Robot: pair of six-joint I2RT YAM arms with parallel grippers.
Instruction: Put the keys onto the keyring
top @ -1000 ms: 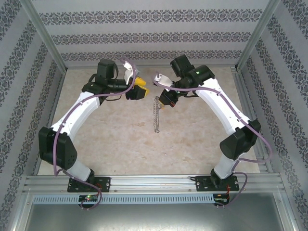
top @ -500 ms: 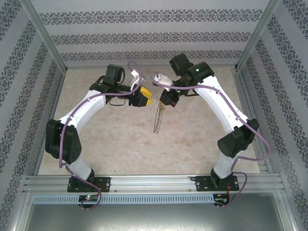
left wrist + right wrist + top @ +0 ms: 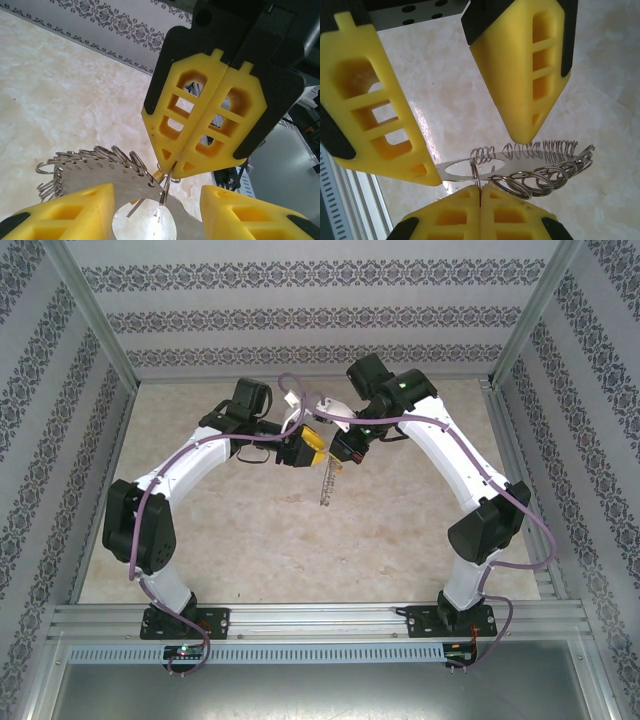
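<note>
- Keyring (image 3: 326,488) (image 3: 125,187) (image 3: 540,179) hung edge-on between the two grippers, over the far middle of the table (image 3: 250,540).
- It was a flat grey metal plate with a round hole and stamped digits along the rim. The edge was fringed with many thin, shiny wire rings.
- Right gripper (image 3: 340,455) (image 3: 172,170) (image 3: 480,192): yellow lattice fingertips pressed together, clamped on one thin ring at the keyring's top.
- Left gripper (image 3: 312,447) (image 3: 155,200) (image 3: 479,157): jaws apart, both yellow fingers on the same side of the plate. Contact could not be told.
- Table surface was pale and marbled.
</note>
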